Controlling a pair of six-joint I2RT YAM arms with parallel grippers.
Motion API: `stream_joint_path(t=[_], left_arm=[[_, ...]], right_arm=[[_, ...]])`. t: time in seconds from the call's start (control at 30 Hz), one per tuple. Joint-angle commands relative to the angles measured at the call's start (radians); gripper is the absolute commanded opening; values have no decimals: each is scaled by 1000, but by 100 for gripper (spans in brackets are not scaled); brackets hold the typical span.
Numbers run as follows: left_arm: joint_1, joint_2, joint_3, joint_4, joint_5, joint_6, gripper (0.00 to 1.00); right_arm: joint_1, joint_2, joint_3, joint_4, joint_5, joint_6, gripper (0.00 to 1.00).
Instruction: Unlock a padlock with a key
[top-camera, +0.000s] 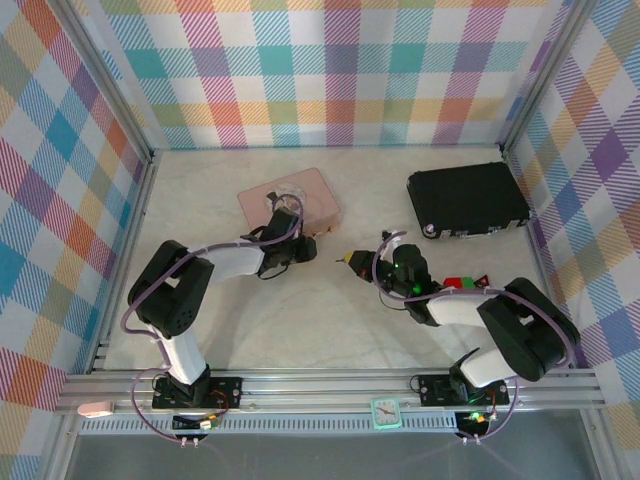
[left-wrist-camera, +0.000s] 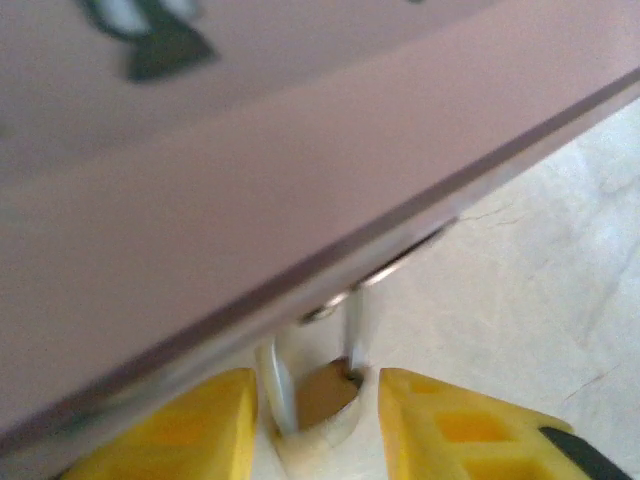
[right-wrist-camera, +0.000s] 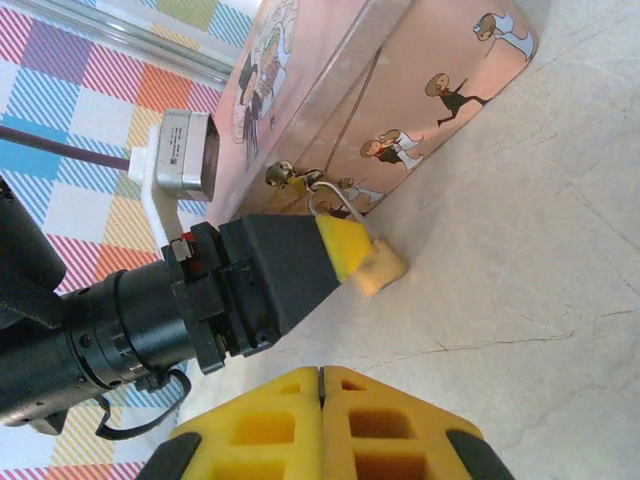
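Observation:
The tiny brass padlock (left-wrist-camera: 322, 398) hangs against the pink tin (left-wrist-camera: 250, 160). Its silver shackle (left-wrist-camera: 352, 335) runs up to the tin's clasp. My left gripper (left-wrist-camera: 316, 380) straddles the padlock with its yellow fingers (left-wrist-camera: 200, 430) apart and a gap showing on the right side. In the right wrist view the padlock (right-wrist-camera: 385, 270) pokes out past the left gripper (right-wrist-camera: 352, 255). My right gripper (right-wrist-camera: 322, 378) hovers a short way back with its fingers pressed together. From above, it (top-camera: 349, 260) points at the left gripper (top-camera: 308, 246). The key is out of view.
The pink tin (top-camera: 290, 198) sits at the centre back and a black box (top-camera: 468, 197) at the back right. Small red and green items (top-camera: 462, 283) lie beside the right arm. Plaid walls enclose the table on three sides.

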Motion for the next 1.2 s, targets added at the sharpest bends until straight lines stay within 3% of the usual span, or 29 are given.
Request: stream_joint_path(t=[0.0, 0.13, 0.27, 0.43, 0.63, 0.87, 1.17], left_arm=[[18, -113, -11, -66, 16, -10, 47], [18, -220, -51, -36, 54, -189, 57], [8, -295, -156, 158, 79, -481, 59], [-73, -299, -201, 302, -2, -700, 61], [-131, -225, -178, 455, -42, -814, 60], [-162, -146, -134, 539, -45, -845, 48], [-180, -112, -123, 607, -45, -885, 41]], right_arm=[[-2, -31, 36, -91, 13, -74, 0], [-2, -41, 65, -92, 5, -87, 0], [-2, -53, 92, -79, 2, -87, 0], [-2, -54, 106, -16, 25, -47, 0], [1, -32, 105, 78, 50, 18, 0], [1, -10, 99, 111, 57, 54, 0], [2, 35, 104, 149, 49, 80, 0]])
